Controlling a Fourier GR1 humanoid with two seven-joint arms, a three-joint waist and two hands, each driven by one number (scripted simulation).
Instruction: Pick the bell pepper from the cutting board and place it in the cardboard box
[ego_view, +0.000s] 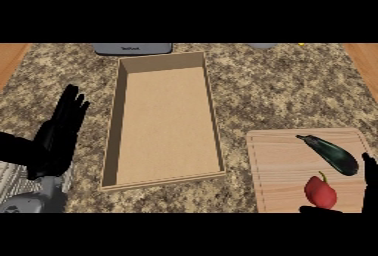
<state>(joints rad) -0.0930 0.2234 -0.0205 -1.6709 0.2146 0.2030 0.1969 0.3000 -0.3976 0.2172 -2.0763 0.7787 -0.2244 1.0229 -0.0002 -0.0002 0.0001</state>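
A red bell pepper (320, 192) with a small stem lies at the near right of the wooden cutting board (284, 165). My right hand (368, 175) shows at the view's right edge, just right of the pepper, with a dark part below it at the board's near edge; the hand does not hold the pepper. The cardboard box (113, 125), long and open-topped, stands in the middle of the counter, left of the board. My left hand (59, 132) rests open with fingers up at the left of the box.
A dark green eggplant (332, 154) lies on the board behind the pepper. A grey appliance (133, 48) sits at the counter's far edge behind the box. Granite counter runs between box and board.
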